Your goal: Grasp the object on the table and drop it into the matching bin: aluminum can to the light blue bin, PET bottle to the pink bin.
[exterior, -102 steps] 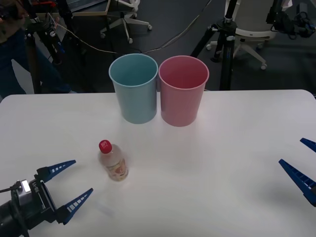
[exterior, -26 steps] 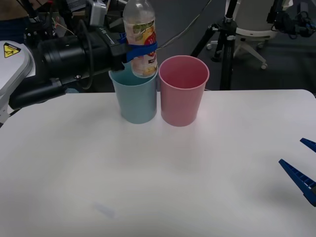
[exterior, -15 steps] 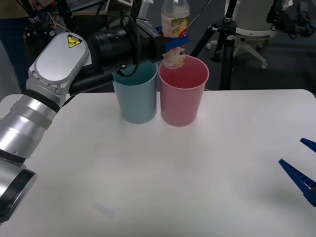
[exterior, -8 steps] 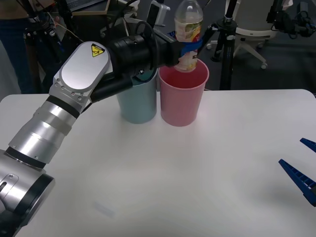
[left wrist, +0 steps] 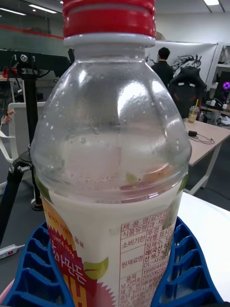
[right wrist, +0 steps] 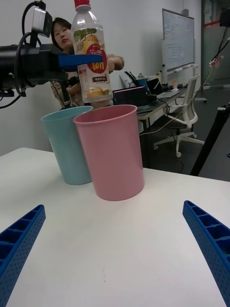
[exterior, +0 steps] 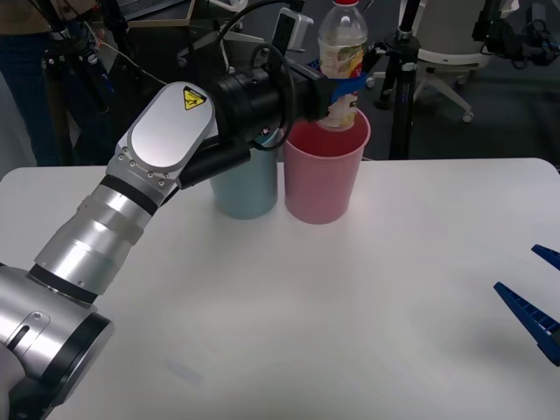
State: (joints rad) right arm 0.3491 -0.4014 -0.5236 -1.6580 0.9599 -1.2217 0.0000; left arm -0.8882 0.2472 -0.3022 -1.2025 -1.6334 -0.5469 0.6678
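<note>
My left gripper is shut on the PET bottle, a clear bottle with a red cap and a yellow, orange and white label. It holds the bottle upright directly above the mouth of the pink bin, the bottle's base just over the rim. Seen from the right wrist, the bottle hangs above the pink bin, with the light blue bin beside it. Up close, blue fingers clamp the bottle at its label. My right gripper rests open at the table's right edge.
The light blue bin touches the pink bin on its left, partly behind my left arm. The white table spreads out in front of both bins. Tripods and office chairs stand beyond the table's far edge.
My left arm has carried the bottle rightwards from above the light blue bin to above the pink bin. The right gripper has not moved.
</note>
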